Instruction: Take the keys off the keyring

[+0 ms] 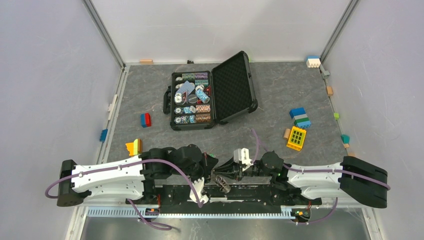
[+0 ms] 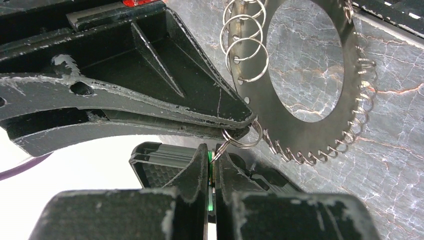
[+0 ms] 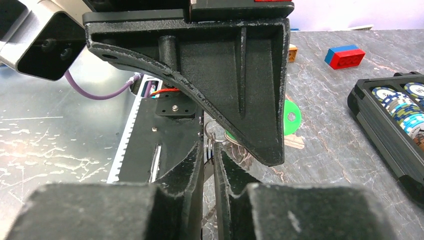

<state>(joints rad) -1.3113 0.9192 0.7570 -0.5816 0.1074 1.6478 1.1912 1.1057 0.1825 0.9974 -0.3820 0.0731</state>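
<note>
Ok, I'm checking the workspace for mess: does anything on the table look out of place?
Yes. In the open black foam-lined case, several round poker chips lie loose and tilted across the stacked rows. Coloured toy blocks sit scattered around the grey table's edges.

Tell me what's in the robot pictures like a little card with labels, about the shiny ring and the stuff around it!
left pincer: shut, something thin and green between its fingers, likely the green tag
right pincer: shut on a small wire ring
keyring: between both pincers, little rings along its edge
keys: bunched beside the green tag
black case: open, poker chips inside
table: toy blocks scattered
</note>
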